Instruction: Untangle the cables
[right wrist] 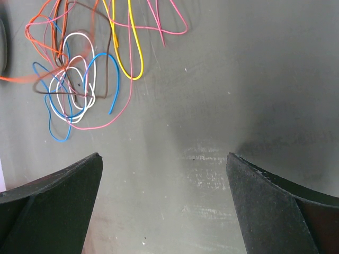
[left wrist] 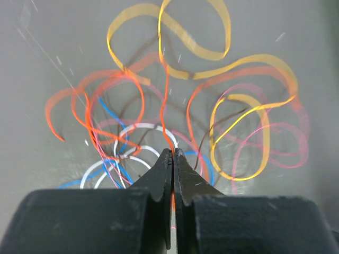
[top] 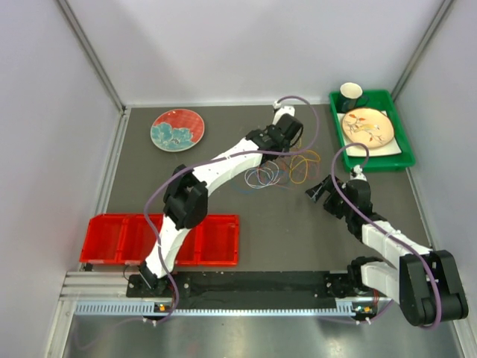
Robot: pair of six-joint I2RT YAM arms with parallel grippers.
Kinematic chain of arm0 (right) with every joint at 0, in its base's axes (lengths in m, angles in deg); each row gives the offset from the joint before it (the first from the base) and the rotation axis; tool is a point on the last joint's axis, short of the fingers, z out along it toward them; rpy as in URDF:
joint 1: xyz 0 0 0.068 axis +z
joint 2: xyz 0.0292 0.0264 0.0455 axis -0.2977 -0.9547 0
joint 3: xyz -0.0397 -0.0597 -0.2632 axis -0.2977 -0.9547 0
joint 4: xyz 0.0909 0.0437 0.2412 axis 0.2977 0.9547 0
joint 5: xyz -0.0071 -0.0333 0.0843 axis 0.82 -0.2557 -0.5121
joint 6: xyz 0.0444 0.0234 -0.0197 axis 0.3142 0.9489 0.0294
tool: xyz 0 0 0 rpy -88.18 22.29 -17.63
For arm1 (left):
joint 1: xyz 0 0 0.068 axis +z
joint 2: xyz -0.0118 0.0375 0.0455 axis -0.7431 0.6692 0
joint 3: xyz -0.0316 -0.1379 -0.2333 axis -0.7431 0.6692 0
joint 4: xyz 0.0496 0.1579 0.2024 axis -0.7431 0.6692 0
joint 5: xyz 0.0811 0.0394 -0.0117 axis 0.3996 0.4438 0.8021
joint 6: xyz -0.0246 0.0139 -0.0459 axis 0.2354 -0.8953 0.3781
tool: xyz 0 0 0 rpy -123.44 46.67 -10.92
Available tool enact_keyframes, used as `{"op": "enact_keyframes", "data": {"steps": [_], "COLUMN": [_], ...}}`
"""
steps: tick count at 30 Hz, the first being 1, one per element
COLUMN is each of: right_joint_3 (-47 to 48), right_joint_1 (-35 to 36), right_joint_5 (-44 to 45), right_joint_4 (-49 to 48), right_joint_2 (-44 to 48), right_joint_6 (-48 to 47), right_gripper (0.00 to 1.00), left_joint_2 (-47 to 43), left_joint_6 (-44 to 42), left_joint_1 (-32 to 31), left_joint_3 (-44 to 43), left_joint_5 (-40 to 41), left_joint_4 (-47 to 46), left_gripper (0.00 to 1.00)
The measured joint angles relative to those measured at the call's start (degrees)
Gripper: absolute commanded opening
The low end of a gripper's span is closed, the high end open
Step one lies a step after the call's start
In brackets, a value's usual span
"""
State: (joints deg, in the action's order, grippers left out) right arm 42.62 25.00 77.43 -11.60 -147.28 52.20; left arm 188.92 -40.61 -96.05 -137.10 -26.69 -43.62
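Nearest me, just in front of the green tray (top: 376, 163), my right gripper (right wrist: 164, 159) gapes wide, holding nothing. Beyond it lie the cables (top: 262, 177) in a heap — light, floppy, snag-prone. My left gripper (left wrist: 173, 152) is pinched tight on one orange cable (left wrist: 165, 98) — mid-strand looks the best hold.

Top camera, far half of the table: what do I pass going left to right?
red-and-blue plate → cables → green tray
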Motion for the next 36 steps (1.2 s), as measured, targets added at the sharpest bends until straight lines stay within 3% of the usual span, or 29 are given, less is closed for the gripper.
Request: {"op": "enact_keyframes", "data": {"steps": [8,18,26,31,36], "right_joint_3": [0.00,0.00,0.00,0.00,-0.04], "right_joint_1": [0.00,0.00,0.00,0.00,0.00], "right_joint_5": [-0.02,-0.02,-0.02,-0.09,-2.75], "right_joint_4": [0.00,0.02,0.02,0.00,-1.75], "right_joint_2": [0.00,0.02,0.02,0.02,0.11], "right_joint_6": [0.00,0.02,0.00,0.00,-0.31], "right_gripper": [0.99,0.99,0.99,0.99,0.98], "left_joint_2": [-8.33,-25.64,-27.39,-31.61,-32.72], "left_joint_6": [-6.78,-14.38,-19.82,-23.06,-23.28], "left_joint_1": [0.00,0.37,0.44,0.44,0.44], "left_joint_3": [-11.37,-12.46,-11.93,-5.46,-7.82], "left_joint_5": [2.32,4.04,3.87,4.33,3.43], "left_joint_4": [2.45,-4.85,-8.37,-16.87,-24.44], "left_gripper": [0.00,0.00,0.00,0.00,0.00]}}
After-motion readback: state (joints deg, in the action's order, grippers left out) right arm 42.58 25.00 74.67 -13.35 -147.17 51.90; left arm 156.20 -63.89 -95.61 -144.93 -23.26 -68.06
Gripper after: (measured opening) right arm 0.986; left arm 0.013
